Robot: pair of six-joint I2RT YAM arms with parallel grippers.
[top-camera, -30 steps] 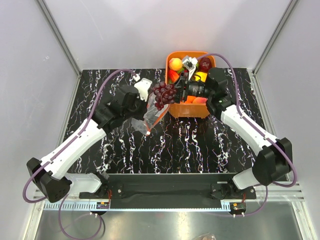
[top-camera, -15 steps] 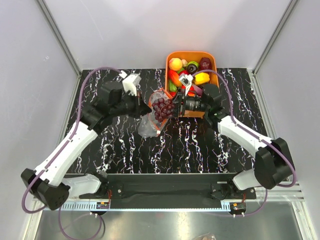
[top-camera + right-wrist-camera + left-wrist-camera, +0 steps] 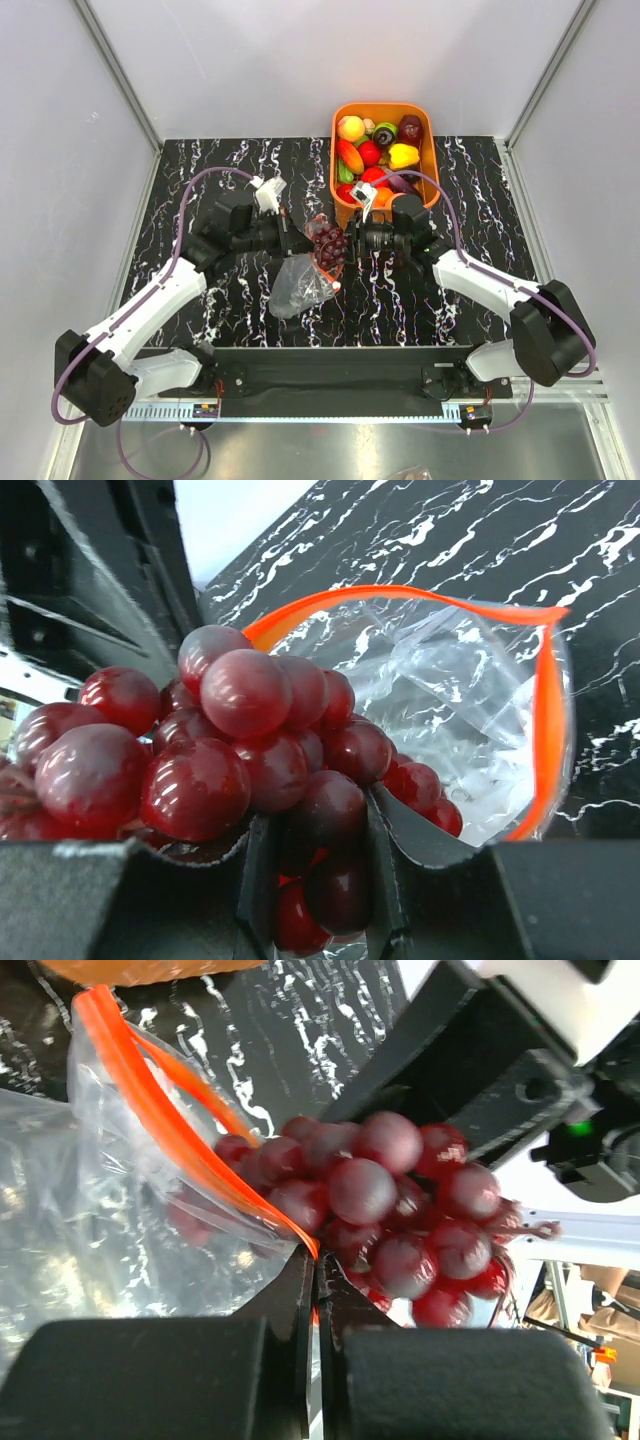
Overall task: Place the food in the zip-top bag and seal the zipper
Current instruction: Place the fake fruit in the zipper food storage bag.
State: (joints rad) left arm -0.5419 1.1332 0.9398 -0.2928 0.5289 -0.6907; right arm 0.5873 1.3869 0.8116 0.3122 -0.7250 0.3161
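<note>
The clear zip-top bag (image 3: 297,287) hangs over the black marble table with its mouth held open. My left gripper (image 3: 316,1260) is shut on the bag's red-orange zipper (image 3: 150,1100) at the rim. My right gripper (image 3: 320,815) is shut on the purple grape bunch (image 3: 240,750), which sits at the bag's mouth (image 3: 450,700) with its lower grapes just inside the rim. In the top view the grapes (image 3: 328,245) lie between my left gripper (image 3: 300,238) and my right gripper (image 3: 346,246). The rest of the food fills the orange basket (image 3: 432,160).
The orange basket stands at the back of the table, right behind my right wrist, holding an orange (image 3: 350,128), a yellow pepper (image 3: 402,155), red pieces and a dark one. White walls enclose the table on three sides.
Both arms came toward the near side. The right gripper carried the grapes from the basket's edge to the bag's mouth, and the left gripper lowered the bag.
</note>
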